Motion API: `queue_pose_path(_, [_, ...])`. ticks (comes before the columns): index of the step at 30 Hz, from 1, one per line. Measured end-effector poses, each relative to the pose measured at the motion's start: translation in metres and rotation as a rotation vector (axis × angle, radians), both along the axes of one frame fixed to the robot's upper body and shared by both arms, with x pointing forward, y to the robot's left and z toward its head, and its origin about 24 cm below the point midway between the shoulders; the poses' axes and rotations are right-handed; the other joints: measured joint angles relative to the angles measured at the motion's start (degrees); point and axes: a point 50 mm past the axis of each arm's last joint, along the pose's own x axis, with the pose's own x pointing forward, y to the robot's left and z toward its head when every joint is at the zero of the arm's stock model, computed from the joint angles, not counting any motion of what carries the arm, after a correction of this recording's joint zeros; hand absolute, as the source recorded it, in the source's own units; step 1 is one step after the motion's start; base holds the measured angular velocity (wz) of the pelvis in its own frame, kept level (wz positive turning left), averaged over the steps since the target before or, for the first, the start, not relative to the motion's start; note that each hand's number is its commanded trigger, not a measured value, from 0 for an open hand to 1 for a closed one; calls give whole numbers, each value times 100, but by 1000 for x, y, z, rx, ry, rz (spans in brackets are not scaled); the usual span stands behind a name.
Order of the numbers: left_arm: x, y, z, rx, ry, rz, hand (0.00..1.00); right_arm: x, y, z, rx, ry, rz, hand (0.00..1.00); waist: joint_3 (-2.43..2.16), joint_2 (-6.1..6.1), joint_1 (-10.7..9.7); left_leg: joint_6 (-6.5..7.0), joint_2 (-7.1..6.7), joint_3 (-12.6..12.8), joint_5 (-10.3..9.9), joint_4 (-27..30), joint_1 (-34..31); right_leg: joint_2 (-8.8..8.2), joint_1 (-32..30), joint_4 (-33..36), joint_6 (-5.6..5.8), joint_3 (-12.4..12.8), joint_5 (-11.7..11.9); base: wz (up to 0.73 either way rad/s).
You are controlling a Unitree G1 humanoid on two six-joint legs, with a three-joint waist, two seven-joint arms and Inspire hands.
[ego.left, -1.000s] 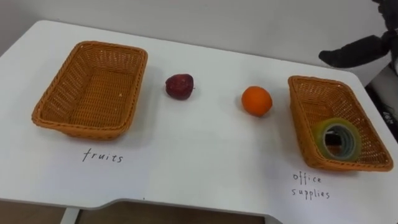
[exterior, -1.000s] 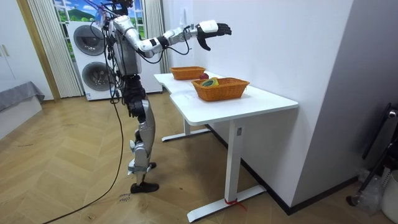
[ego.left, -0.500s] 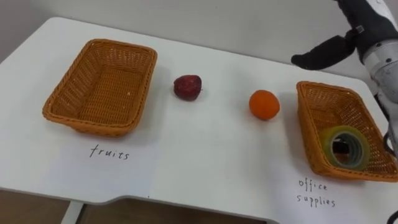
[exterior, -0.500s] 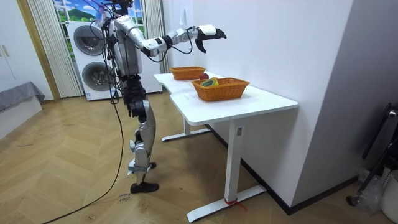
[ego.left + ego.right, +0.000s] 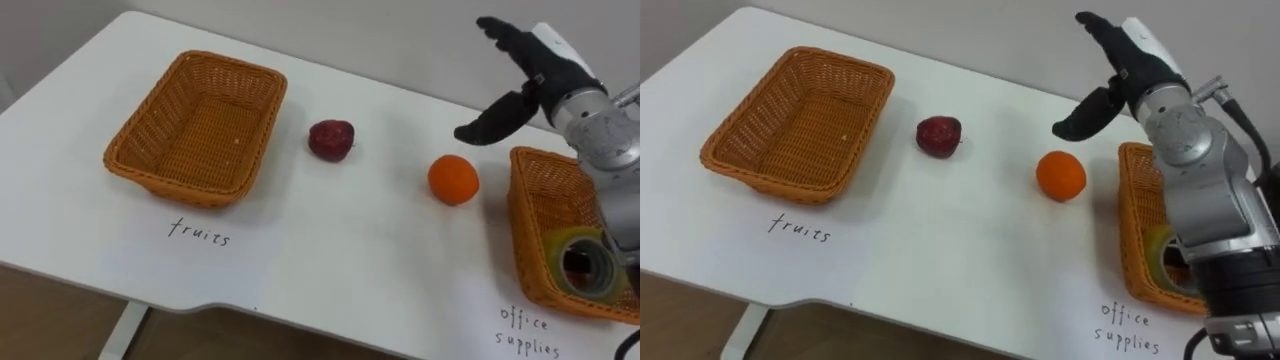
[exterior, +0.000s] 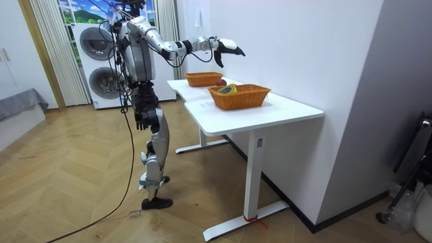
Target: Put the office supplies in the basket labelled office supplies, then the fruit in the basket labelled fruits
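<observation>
An orange and a dark red apple lie on the white table between two wicker baskets. The empty left basket sits above a handwritten "fruits" label. The right basket, above an "office supplies" label, holds a roll of clear tape. My right hand hovers open in the air behind and above the orange, its fingers spread and its thumb pointing down toward the fruit. Nothing is in it. In the room view my right hand reaches out over the table.
The table's front edge has a notch cut at the middle. A plain wall runs behind the table. In the room view stacked washing machines stand behind me, on a wooden floor.
My right hand has swung left from over the office supplies basket to above the orange. The eye views have shifted left. Fruit, tape and baskets have not moved.
</observation>
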Motion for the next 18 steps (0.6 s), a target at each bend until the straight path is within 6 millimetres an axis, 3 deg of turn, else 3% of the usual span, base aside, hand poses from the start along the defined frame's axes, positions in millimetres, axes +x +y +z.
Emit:
queue_pose_path(6, [0,1,0,1,8,-15,0,0,8,-7,-21,49,46,0,11,1,12,0,-6,-77,0,11,-12,3,13,-1,0,-12,0,4])
queue_pose_path(12, [1,6,2,14,11,-24,0,0,10,-22,-36,123,59,0,55,-39,54,-2,-6,-99,0,14,-25,8,17,-7,0,-11,0,1])
queue_pose_path(18, [3,7,2,15,8,-25,0,0,11,-36,-83,204,80,0,53,-48,138,-1,-4,-65,0,22,-21,7,10,-7,0,-6,0,-1])
